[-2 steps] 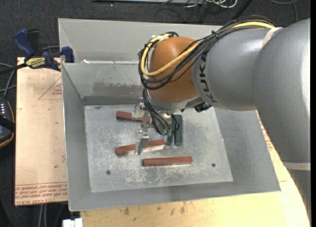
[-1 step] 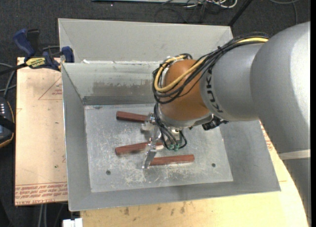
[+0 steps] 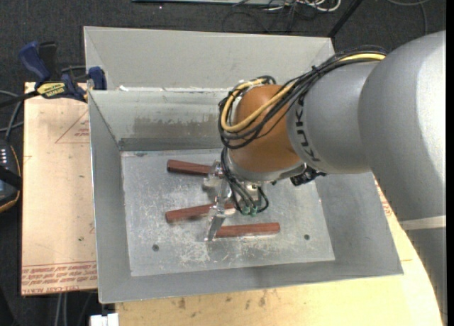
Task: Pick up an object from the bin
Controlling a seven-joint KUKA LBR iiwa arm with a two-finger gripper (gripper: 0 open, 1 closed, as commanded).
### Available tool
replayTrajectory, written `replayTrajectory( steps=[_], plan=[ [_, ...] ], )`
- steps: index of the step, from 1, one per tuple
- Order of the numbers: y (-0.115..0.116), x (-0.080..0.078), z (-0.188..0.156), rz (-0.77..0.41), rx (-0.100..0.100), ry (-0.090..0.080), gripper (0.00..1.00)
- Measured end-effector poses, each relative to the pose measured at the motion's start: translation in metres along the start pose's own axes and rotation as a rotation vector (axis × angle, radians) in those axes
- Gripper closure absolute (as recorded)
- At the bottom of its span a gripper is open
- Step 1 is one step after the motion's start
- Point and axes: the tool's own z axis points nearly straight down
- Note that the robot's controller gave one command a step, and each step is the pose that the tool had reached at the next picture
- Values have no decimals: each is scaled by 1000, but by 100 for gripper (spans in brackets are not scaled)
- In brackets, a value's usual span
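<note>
Middle brown stick (image 3: 186, 214) lies flat on the bin (image 3: 149, 241) floor, with its right end right under the jaws. Can't tell if the jaws are wide or narrow. Lower stick (image 3: 250, 229) sits just beside them, lower right. Upper stick (image 3: 190, 168) is up-left, apart.

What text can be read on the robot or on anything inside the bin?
"KUK": dark letters running sideways on the grey arm, just behind the orange cover; the rest of the word curves out of sight.
Three brown sticks on the floor of the bin: no writing on them.
Bin walls and floor: scuffs only, with no label or number.
</note>
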Motion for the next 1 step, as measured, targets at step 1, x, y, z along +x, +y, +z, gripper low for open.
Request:
replayTrajectory(
  steps=[1],
  plan=[
    [3,-2,-3,5,8,2,0]
  ],
)
